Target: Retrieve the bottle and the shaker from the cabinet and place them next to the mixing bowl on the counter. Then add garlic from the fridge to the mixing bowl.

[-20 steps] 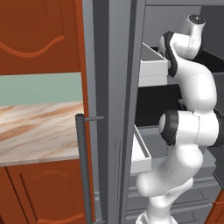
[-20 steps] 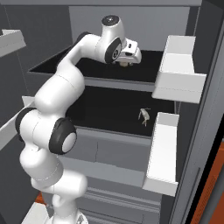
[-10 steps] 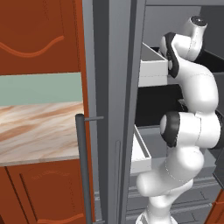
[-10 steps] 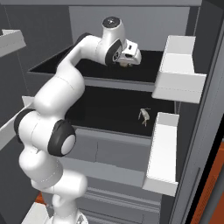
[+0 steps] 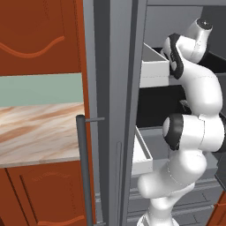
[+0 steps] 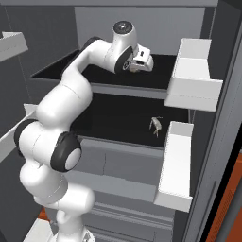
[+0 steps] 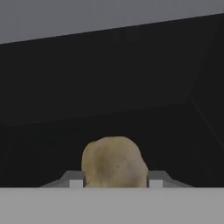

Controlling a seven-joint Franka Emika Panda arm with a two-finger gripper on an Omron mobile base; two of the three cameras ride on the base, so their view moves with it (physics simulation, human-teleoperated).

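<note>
The hand (image 6: 142, 60) was inside the fridge over the dark upper shelf (image 6: 160, 71). The garlic (image 7: 114, 162) sat between its two fingers, which stood close against it on both sides.

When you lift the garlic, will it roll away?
Probably not. The garlic looks round and lumpy, so it would probably roll if let go on the flat dark shelf. It sits between the fingertips and looks small and bumpy, so it's likely light and can't slip sideways.
</note>
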